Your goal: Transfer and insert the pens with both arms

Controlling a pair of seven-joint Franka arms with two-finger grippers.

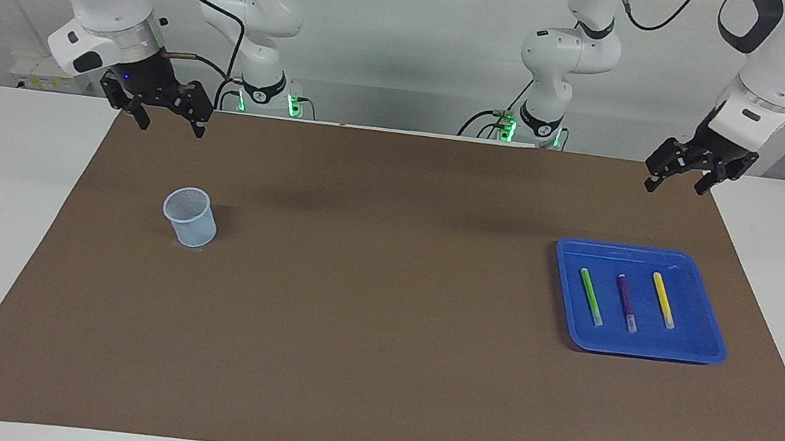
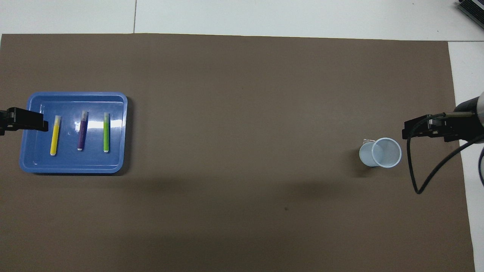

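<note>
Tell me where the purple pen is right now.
The purple pen lies flat in the blue tray toward the left arm's end of the table, between the green pen and the yellow pen.

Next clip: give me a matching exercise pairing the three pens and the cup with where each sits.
Things:
1. green pen
2. purple pen
3. yellow pen
4. cup

Places:
A. middle of the tray
B. on the mat, toward the right arm's end
C. in the tray, on the side toward the cup
D. in the tray, on the side away from the cup

Pairs: 1-C, 2-A, 3-D, 4-B
</note>
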